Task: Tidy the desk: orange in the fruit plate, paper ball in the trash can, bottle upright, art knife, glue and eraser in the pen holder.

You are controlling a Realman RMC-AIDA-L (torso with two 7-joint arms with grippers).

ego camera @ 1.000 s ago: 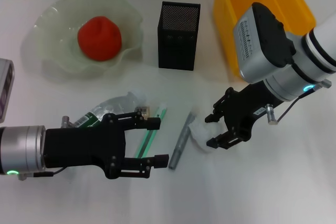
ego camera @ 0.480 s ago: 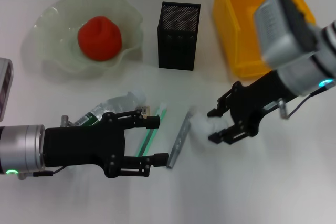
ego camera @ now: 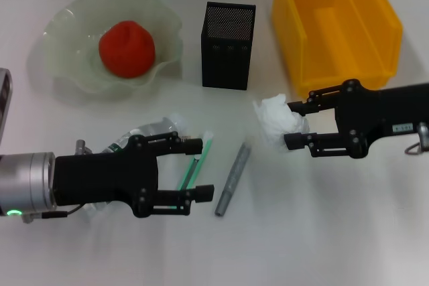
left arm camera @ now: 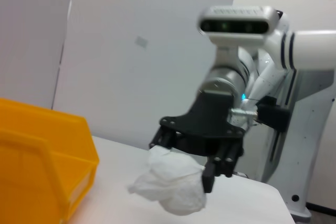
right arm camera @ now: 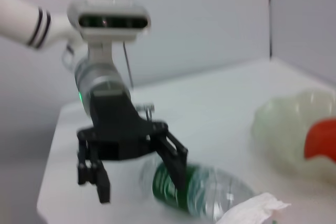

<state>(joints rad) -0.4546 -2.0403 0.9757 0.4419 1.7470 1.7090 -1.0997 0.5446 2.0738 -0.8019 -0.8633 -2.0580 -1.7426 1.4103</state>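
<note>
Two pincers noted: right pincer [ego camera: 295,124] clenched on light, crushable paper ball [ego camera: 277,120], gripped across its bulk; left pincer [ego camera: 198,169] released over the bottle [ego camera: 137,136].

Robot lab: white desk [ego camera: 322,232] against bare pale walls [left arm camera: 147,51]

both grippers are black; the left arm [ego camera: 27,189] has a silver cuff with a green light and thin cable.
</note>
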